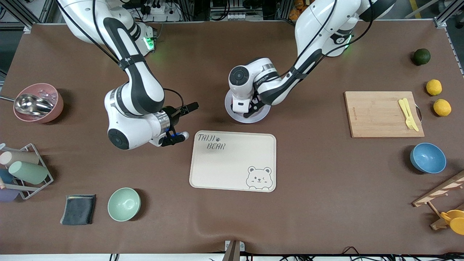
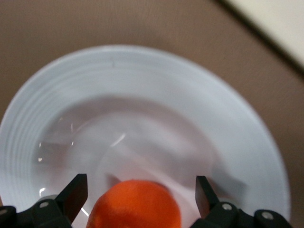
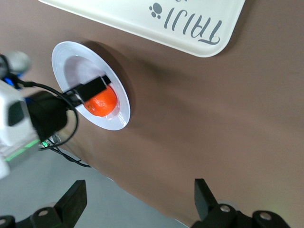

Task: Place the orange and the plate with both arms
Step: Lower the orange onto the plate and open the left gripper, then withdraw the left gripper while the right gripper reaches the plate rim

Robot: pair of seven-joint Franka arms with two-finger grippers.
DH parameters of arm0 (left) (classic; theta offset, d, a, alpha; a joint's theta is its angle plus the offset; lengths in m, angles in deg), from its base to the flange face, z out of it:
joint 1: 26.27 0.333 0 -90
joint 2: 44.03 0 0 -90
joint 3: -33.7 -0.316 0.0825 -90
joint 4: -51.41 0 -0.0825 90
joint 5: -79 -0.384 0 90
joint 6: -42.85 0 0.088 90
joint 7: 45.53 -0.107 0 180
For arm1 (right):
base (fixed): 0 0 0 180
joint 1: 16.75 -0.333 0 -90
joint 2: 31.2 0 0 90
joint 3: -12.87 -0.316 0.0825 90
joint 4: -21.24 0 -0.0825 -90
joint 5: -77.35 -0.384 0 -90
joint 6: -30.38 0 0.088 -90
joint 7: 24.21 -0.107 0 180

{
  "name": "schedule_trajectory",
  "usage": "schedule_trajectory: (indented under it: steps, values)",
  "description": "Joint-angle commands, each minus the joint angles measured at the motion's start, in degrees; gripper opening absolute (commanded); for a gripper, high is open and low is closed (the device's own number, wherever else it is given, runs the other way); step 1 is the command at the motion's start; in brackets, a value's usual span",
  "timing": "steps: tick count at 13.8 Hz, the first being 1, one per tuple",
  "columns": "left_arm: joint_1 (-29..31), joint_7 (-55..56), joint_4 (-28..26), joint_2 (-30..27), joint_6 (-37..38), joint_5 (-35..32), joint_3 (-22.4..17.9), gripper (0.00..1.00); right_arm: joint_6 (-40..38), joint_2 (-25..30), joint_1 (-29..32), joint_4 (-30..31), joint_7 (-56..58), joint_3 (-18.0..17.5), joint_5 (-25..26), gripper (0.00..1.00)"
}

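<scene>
The pale lavender plate [image 1: 261, 115] lies on the brown table just farther from the front camera than the cream bear tray [image 1: 232, 174]. My left gripper [image 1: 249, 108] is down in the plate, hiding the orange in the front view. In the left wrist view the orange [image 2: 135, 206] sits on the plate [image 2: 142, 66] between my open fingers [image 2: 76, 192], with a gap on each side. My right gripper [image 1: 187, 121] is open and empty, held sideways beside the tray's corner toward the right arm's end. The right wrist view shows the plate [image 3: 64, 52] and the orange [image 3: 102, 102].
A wooden board [image 1: 380, 114] with a yellow fork [image 1: 407, 113], two lemons [image 1: 434, 87], a dark green fruit [image 1: 421, 56] and a blue bowl [image 1: 427, 158] lie toward the left arm's end. A mint bowl [image 1: 124, 204], pink bowl [image 1: 38, 102], cup rack [image 1: 25, 174] and dark cloth [image 1: 78, 209] lie toward the right arm's end.
</scene>
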Motion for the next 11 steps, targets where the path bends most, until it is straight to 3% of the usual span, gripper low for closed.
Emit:
schedule_trajectory:
  steps: [1, 3, 8, 11]
  values:
    - [3.13, -1.23, 1.22, -6.63, 6.48, -0.58, 0.80, 1.00, 1.95, 1.01, 0.23, 3.31, 2.84, -0.17, -1.83, 1.00]
    - [6.04, -4.23, 4.73, -8.23, 9.14, 1.78, 2.03, 1.00, 4.58, 1.63, -0.03, 6.03, 4.77, -0.17, -2.00, 1.00]
    - [10.60, -17.12, 20.98, -8.14, 24.32, 5.75, 1.77, 1.00, 9.41, 2.51, -0.21, 13.58, 10.65, -0.17, -10.52, 1.00]
    - [18.24, -31.78, 23.91, -12.08, 30.67, 7.68, 2.03, 1.00, 14.24, 3.56, -2.66, 18.94, 14.18, -0.17, -15.43, 1.00]
